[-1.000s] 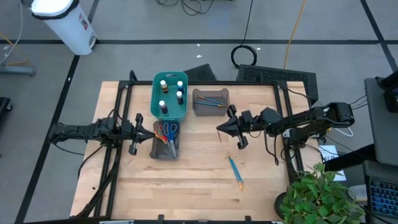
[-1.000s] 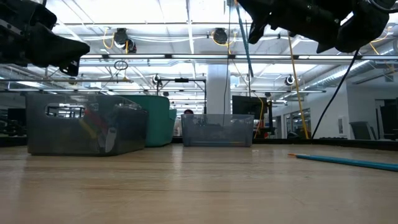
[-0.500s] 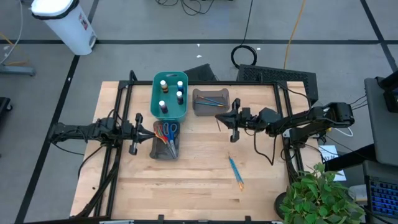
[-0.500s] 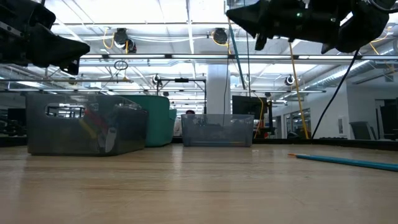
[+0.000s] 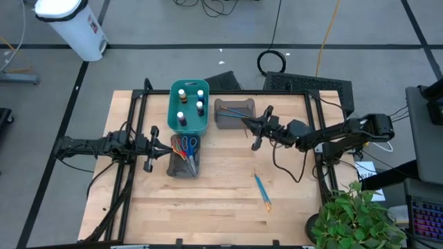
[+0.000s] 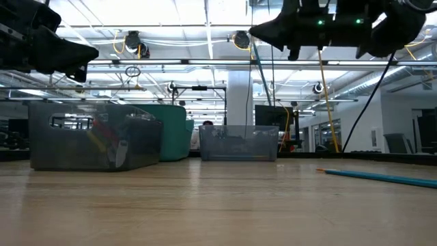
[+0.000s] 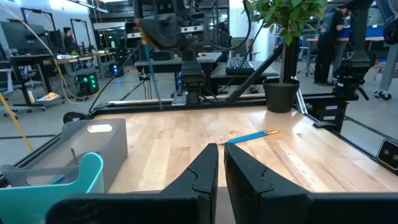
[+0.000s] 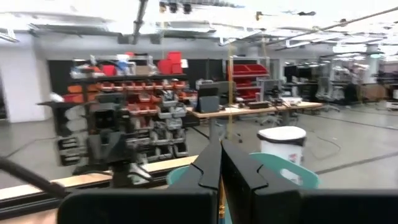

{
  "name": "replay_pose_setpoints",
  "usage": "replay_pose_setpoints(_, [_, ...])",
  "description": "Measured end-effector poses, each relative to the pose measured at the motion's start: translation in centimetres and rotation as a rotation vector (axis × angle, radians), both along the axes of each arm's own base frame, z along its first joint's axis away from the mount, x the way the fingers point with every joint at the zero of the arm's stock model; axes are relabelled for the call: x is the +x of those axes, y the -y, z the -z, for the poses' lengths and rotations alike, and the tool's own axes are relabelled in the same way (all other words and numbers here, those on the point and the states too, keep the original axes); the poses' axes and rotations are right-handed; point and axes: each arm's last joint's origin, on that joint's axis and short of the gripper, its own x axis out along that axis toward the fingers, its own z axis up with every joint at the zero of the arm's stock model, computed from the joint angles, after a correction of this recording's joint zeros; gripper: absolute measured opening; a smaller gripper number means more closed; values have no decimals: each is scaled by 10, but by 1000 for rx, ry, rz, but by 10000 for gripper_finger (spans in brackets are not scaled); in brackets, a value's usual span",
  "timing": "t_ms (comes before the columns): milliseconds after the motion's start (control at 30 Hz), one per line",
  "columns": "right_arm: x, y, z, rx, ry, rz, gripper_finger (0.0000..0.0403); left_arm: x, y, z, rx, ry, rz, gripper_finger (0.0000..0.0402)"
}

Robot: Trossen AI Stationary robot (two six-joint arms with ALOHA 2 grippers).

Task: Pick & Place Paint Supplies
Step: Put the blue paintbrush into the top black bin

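Now hovering just right of the grey bin (image 5: 234,124), right gripper (image 5: 253,128) pinched shut on a thin blue brush (image 6: 254,51) hanging downward; spare brushes (image 5: 261,191) lying lengthwise behind it, well away from the closed left gripper (image 5: 158,144).

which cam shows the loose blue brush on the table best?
High view: the thin blue brush with orange tip lies fully visible on bare wood. Low view shows it edge-on at far right; left wrist view shows it whole but distant; right wrist view misses it.
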Motion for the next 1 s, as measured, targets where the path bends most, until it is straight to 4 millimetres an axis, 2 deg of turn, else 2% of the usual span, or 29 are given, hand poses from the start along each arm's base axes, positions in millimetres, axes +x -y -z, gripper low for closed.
replay_pose_setpoints(133, [9, 17, -9, 5, -58, 57, 0, 0, 0, 0, 0, 0, 0, 33])
replay_pose_setpoints(300, [24, 52, -27, 8, -159, 60, 0, 0, 0, 0, 0, 0, -1, 33])
replay_pose_setpoints(467, [36, 89, -27, 13, -196, 92, 0, 0, 0, 0, 0, 0, -1, 33])
replay_pose_setpoints(600, [41, 115, -8, 38, -266, 102, 0, 0, 0, 0, 0, 0, -1, 33])
replay_pose_setpoints(700, [44, 127, 11, 64, -317, 131, 0, 0, 0, 0, 0, 0, -1, 33])
replay_pose_setpoints(1000, [54, 139, 54, 117, -433, 144, 0, 0, 0, 0, 0, 0, -1, 33])
